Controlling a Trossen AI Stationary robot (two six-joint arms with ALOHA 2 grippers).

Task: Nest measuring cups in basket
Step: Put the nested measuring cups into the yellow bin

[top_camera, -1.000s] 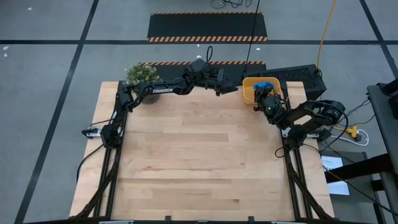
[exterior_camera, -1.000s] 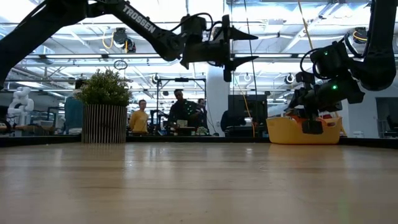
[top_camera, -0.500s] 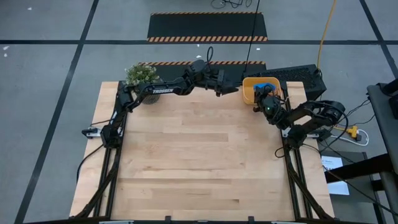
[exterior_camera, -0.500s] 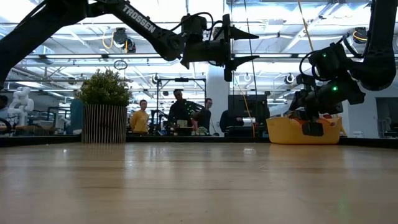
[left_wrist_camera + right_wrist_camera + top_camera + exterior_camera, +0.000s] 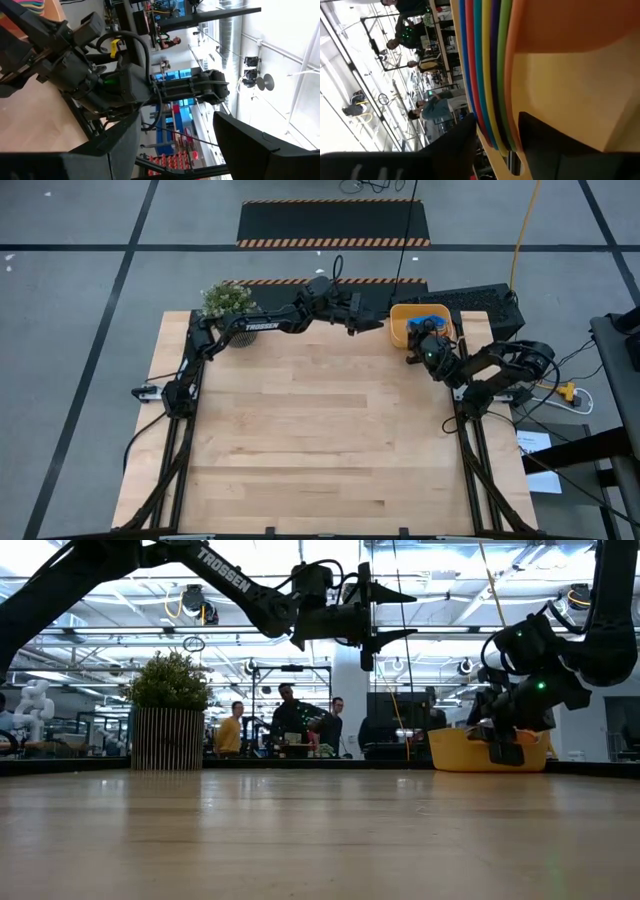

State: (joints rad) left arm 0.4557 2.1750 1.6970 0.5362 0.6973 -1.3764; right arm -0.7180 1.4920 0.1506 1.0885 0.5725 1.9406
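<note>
The right gripper point(image 5: 416, 346) hangs at the near rim of the basket point(image 5: 400, 322), fingers spread either side of the nested measuring cups' stacked handles point(image 5: 487, 75) without pinching them. The cups sit inside the basket at the table's far right corner. The left gripper point(image 5: 385, 612) hovers open, raised, just beside the basket.

You see a grey floor point(image 5: 80, 270) with dark lines and a hazard-striped black mat point(image 5: 333, 224) at upper centre; people point(image 5: 290, 725) stand under bright ceiling lights point(image 5: 250, 560).
</note>
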